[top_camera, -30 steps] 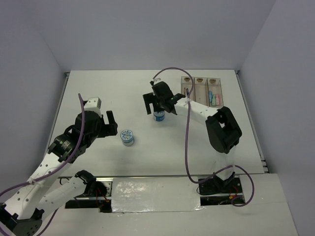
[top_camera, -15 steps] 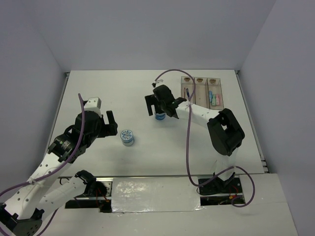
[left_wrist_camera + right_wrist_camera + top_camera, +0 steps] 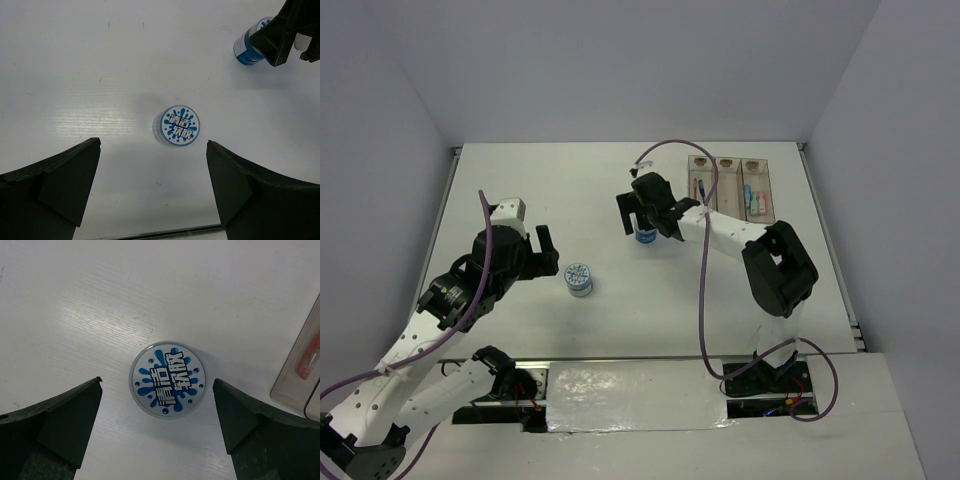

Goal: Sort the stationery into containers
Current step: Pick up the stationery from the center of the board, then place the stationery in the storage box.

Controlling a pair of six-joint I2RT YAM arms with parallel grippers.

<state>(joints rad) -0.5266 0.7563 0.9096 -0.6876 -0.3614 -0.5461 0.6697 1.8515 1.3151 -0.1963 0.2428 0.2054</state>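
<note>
Pens (image 3: 700, 188) & clips (image 3: 753, 198) are seen sorted in outer compartments of tray (image 3: 729, 160); mid one looks bare. 2 tubs of cleaning gel are left on table (image 3: 520, 180): far tub (image 3: 644, 236) is straddled by right gripper (image 3: 642, 222), spread wide, nothing held; near tub (image 3: 579, 279) sits before left gripper (image 3: 545, 250), also wide, empty.

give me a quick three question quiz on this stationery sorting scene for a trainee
1. True or false: both tubs of cleaning gel already lie in the tray.
2. In the right wrist view, what shows between the open fingers of the right gripper? A a pen, B a tub of cleaning gel, C a clip.
3. Fill in: seen from above, the coloured clips lie in the tray's ____ compartment.
Key: 1 false; 2 B; 3 right-hand.
</note>
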